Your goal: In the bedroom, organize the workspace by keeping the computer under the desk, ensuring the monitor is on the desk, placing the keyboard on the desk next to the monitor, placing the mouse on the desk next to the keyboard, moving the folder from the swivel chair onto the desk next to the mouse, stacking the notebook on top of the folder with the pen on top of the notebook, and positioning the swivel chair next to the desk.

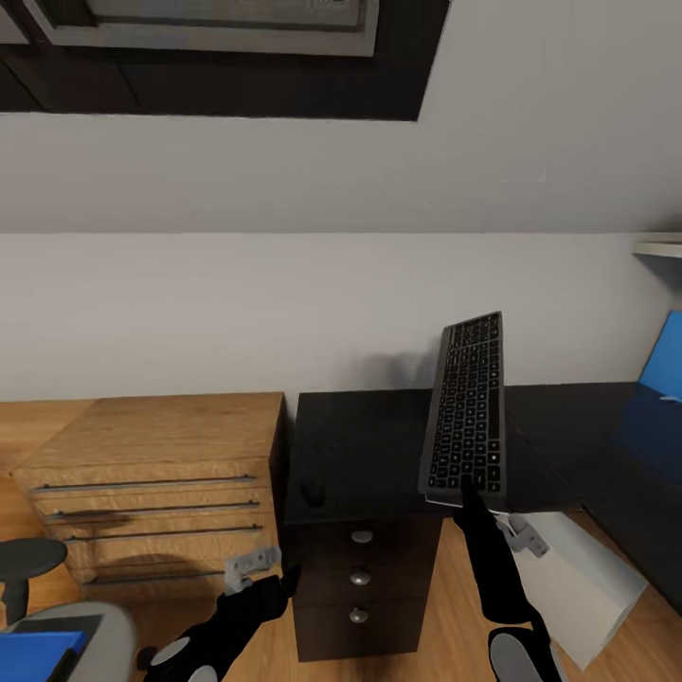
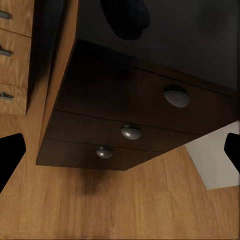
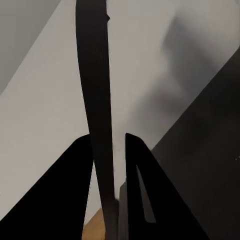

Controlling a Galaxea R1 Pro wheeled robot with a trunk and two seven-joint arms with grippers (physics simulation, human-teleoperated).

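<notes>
Head view: right fingers [image 1: 471,491] pinch the keyboard [image 1: 466,410] above the desk [image 1: 379,445]; left fingers [image 2: 12,155] spread, empty.

The surface [image 1: 379,445] is a black desk top set against a light wall. A small dark mouse [image 1: 312,493] lies on it near the front left corner. Below the top, a black drawer unit [image 1: 360,587] with three round knobs stands on the wooden floor [image 1: 445,606]. A wooden chest of drawers [image 1: 152,483] stands on the same floor, just beside the desk's left side.
</notes>
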